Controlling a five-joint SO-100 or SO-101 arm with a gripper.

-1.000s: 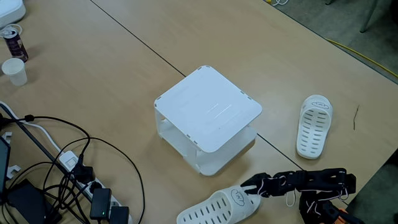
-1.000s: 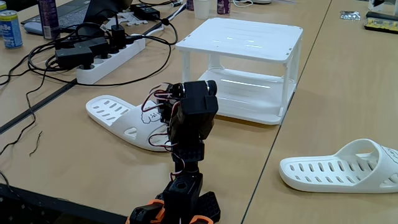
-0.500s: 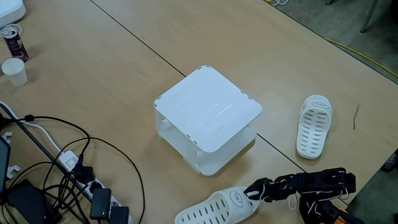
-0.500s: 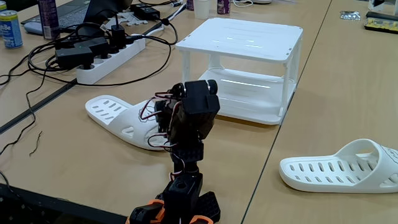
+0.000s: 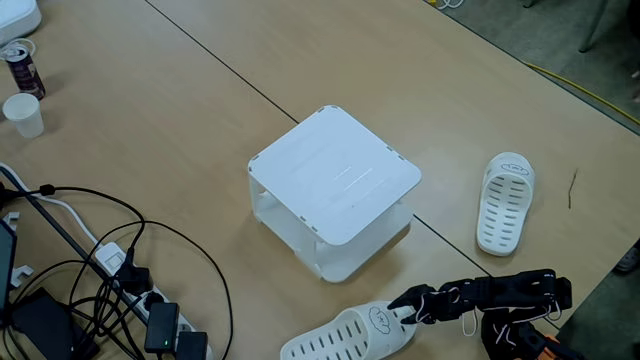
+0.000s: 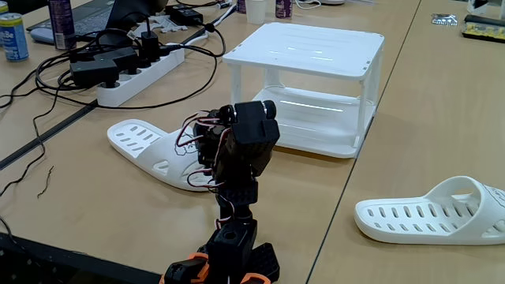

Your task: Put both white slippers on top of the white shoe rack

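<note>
The black fingers (image 5: 402, 304) reach the strap end of one white plastic slide slipper (image 5: 340, 335) lying on the bench in front of the low square white plastic shoe rack (image 5: 335, 176); whether they pinch it, I cannot tell. The second white slipper (image 5: 504, 203) lies well apart, beside the rack. The rack's top is bare, so both placements remain.

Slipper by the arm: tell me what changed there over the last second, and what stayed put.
In a fixed view, the near slipper has slid slightly left along the table, with the gripper at its strap end; whether the fingers grip the strap cannot be told. The arm's wrist has turned a little. The other slipper and the white shoe rack stayed where they were, rack top bare.
</note>
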